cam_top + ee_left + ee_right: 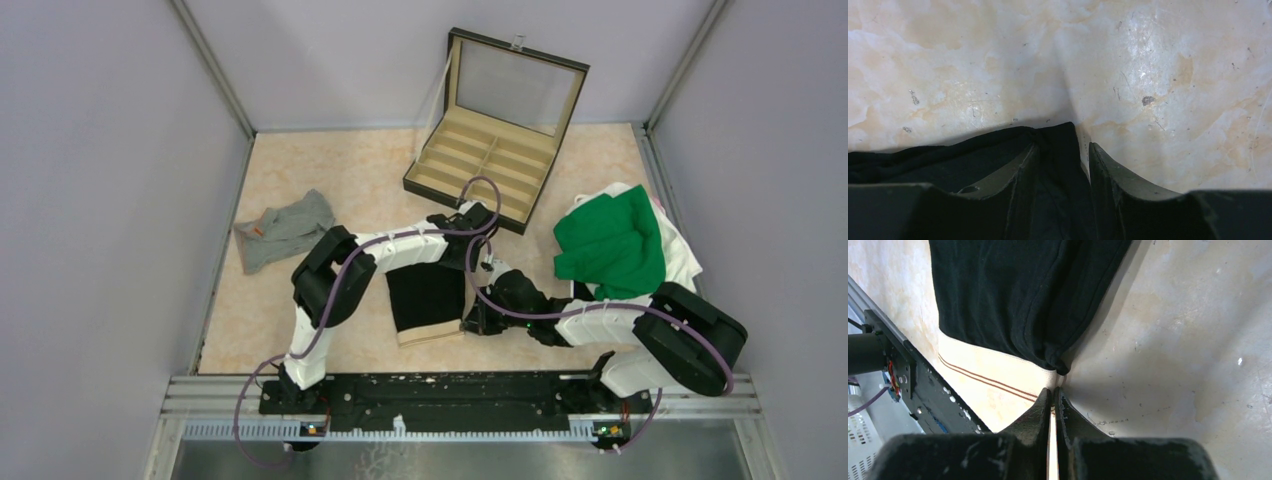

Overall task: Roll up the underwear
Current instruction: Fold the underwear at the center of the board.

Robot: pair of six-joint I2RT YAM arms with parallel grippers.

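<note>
The black underwear [425, 295] lies flat in the middle of the table, its cream waistband [430, 335] toward the arms. My left gripper [470, 222] is down at its far right corner. In the left wrist view the jaws [1064, 147] stand apart around that black corner [1053, 137], with a sliver of table beside one finger. My right gripper [470, 322] is at the near right corner, shut on the waistband's edge [1048, 377]. The grey underwear [285, 228], with a small orange label, lies crumpled at the left, away from both grippers.
An open compartmented case [495, 125] stands at the back, lid raised. A green cloth [610, 245] lies on white cloth [680, 250] at the right. The black mounting rail [450, 390] runs along the near edge, close in front of the waistband.
</note>
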